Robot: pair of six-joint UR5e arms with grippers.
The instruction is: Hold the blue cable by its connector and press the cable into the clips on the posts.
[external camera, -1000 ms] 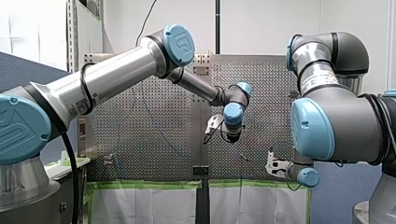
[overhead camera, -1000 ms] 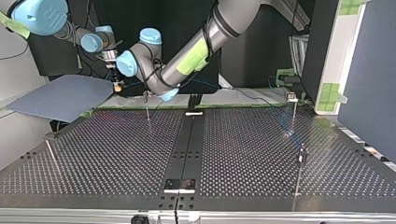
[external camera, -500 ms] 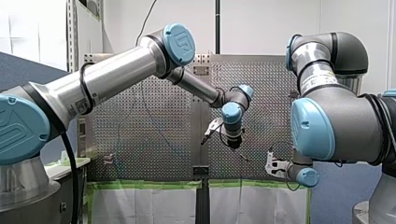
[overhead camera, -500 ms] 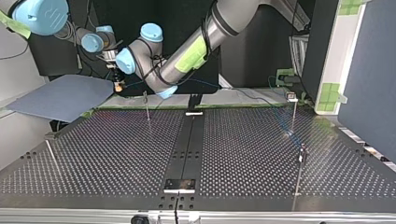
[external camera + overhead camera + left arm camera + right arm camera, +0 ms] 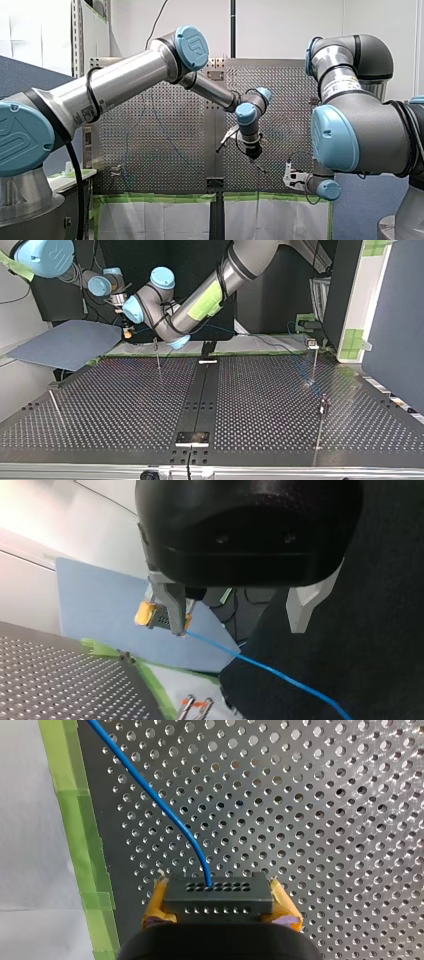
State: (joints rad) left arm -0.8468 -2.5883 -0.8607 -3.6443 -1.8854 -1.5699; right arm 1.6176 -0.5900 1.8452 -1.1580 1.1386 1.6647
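Right wrist view. Shows my right gripper [image 5: 218,902] with its yellow-padded fingers [image 5: 286,912] pinching the dark connector [image 5: 217,895] from both sides. Shows the blue cable [image 5: 150,792] rising out of the connector's face, ahead of the fingers, and curving away over the perforated bench [image 5: 325,820] toward a strip of green tape [image 5: 75,830]. Left wrist view. Shows my left gripper [image 5: 236,630] with its metal fingers [image 5: 300,610] spread wide and nothing clamped between them. Places the connector just beyond one fingertip, with the cable slanting away ahead of the gap; leaves contact between cable and fingers impossible to tell. Top view. Shows both grippers close together, with the nearest post [image 5: 157,354] near the fingers. Shows the cable passing behind my left arm and on toward the far post [image 5: 315,360] and its clip [image 5: 312,344], well apart from the fingers; too small there to tell whether seated in that clip. Front view. Shows my left gripper just above and beside my right one, apart from it, over the bench; too small there to read either pair of fingers. Progress, as a judgement: grasp of the connector done; no sign of the cable pressed into a clip on the nearest post; pressing there, and perhaps at the other posts [image 5: 322,412], left to do.
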